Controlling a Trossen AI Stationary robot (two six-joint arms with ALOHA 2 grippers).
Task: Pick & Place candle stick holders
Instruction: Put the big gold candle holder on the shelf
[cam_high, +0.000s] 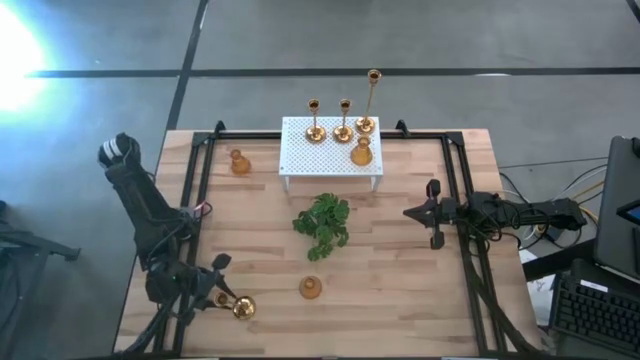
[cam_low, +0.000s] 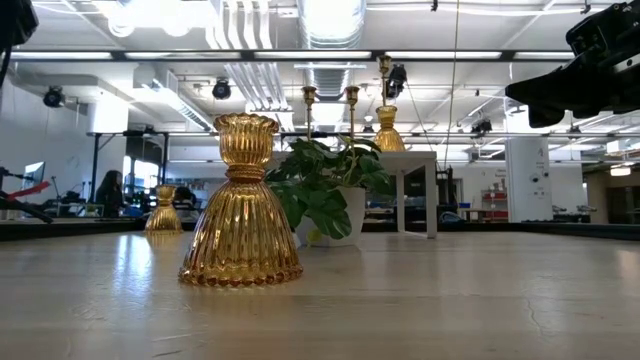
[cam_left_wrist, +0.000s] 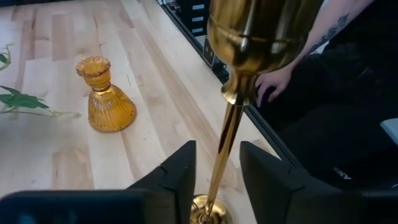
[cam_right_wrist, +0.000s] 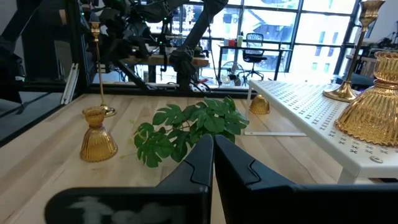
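Observation:
A tall thin gold holder (cam_left_wrist: 231, 134) stands upright on its round base (cam_high: 243, 307) near the table's near left corner. My left gripper (cam_left_wrist: 217, 150) is open, with one finger on each side of the stem and a gap showing on both sides. My right gripper (cam_right_wrist: 212, 146) is shut and empty, above the table's right side (cam_high: 408, 213). A squat ribbed holder (cam_high: 311, 288) stands on the table near the front. Another squat holder (cam_high: 240, 162) stands at the far left. A tall holder (cam_high: 370, 100), two shorter stems (cam_high: 315, 122) and one squat holder (cam_high: 361, 152) stand on the white perforated stand (cam_high: 300, 160).
A green leafy plant (cam_high: 323, 222) stands mid-table between the white stand and the near squat holder. A black frame rail (cam_high: 190, 200) runs along the table's left and right sides. A person's hand (cam_left_wrist: 273, 81) rests beyond the table's near edge, close to my left gripper.

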